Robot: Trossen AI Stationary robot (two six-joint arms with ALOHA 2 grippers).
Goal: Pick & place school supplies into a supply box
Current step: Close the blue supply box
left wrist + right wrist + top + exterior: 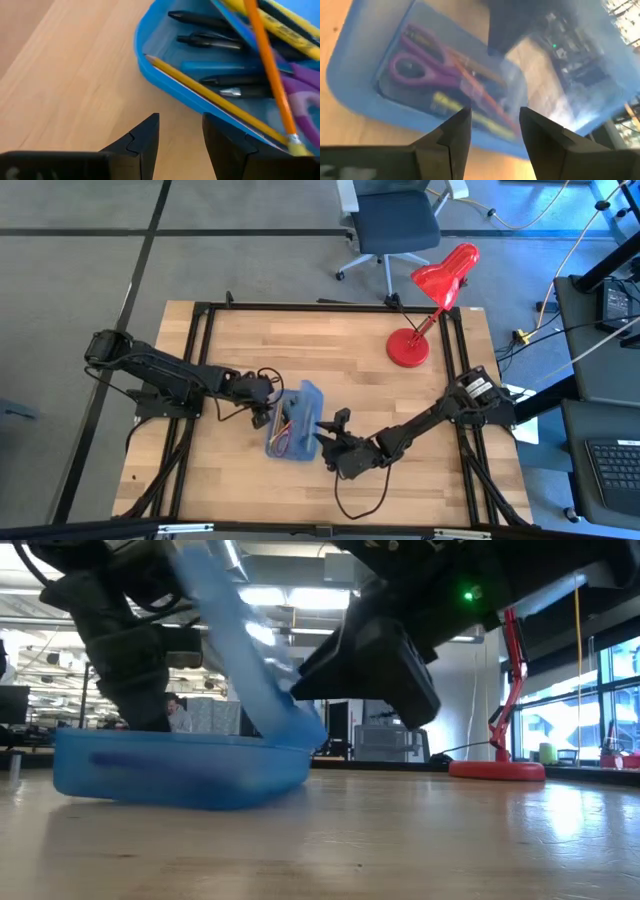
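Left arm stretched in from 9 o'clock, left end effector [262, 402] low beside the supply box [292, 425], fingers apart, holding nothing. Right arm angled in from 3 o'clock, right end effector [330, 442] part open at the half-raised lid [235, 635], no grip discernible. Pencil [215, 100], pens [200, 21], purple scissors [420, 62] inside, box at tabletop [340, 380] centre-front. No legible writing.

No text, label, brand, number or sign can be read in any view. A yellow pen [287, 27] in the supply box [150, 70] carries dark printing, but the marks are too blurred to make out.
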